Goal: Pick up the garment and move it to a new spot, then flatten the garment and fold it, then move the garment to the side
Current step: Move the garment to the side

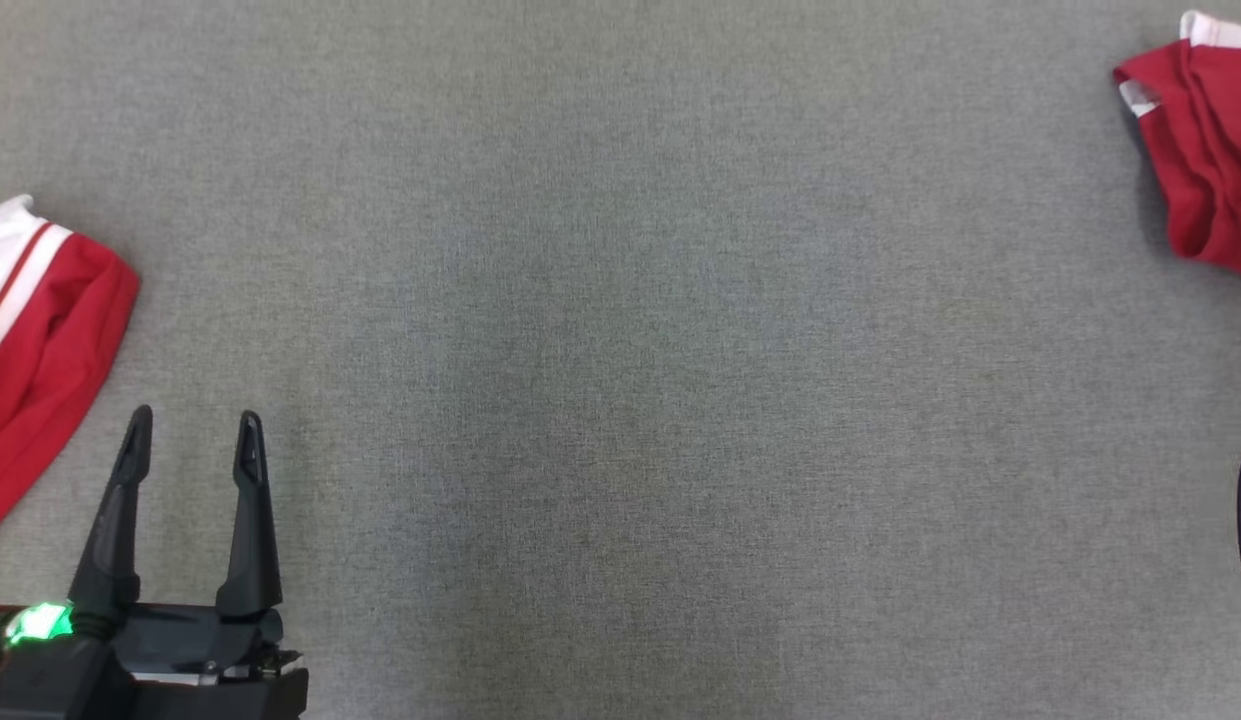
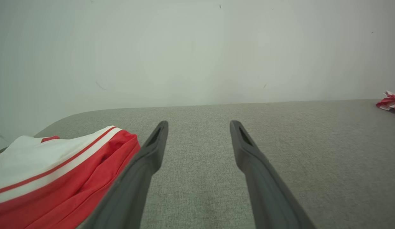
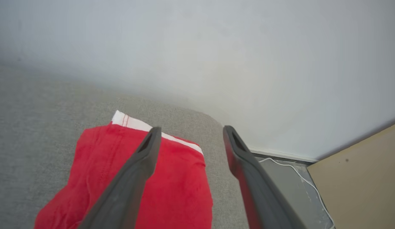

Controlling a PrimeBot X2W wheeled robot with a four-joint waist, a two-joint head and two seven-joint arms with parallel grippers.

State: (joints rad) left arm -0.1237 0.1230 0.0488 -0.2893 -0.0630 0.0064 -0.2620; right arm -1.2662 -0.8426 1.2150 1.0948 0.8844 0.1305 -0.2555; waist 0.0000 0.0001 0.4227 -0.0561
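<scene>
You're working on a grey woven fabric surface [image 1: 620,360] backed by a plain pale wall [image 2: 197,47]. The red garment [image 3: 178,178] lies rumpled at the far right corner, right under your right gripper [image 3: 191,128], whose jaws are apart with nothing in them. Your left gripper [image 1: 195,420] is spread wide too, just beside a second red-and-white garment [image 1: 40,340] at the left edge. A white cable [image 3: 296,171] runs along the floor past the corner.

Soft, even, fairly bright light fills all three views; the grey surface [image 1: 620,300] shows only a faint darker patch low in the head view. The red garment [image 1: 1195,150] at the right throws a thin soft shadow leftward. In the right wrist view the surface's far edge blurs into the wall [image 3: 216,47].
</scene>
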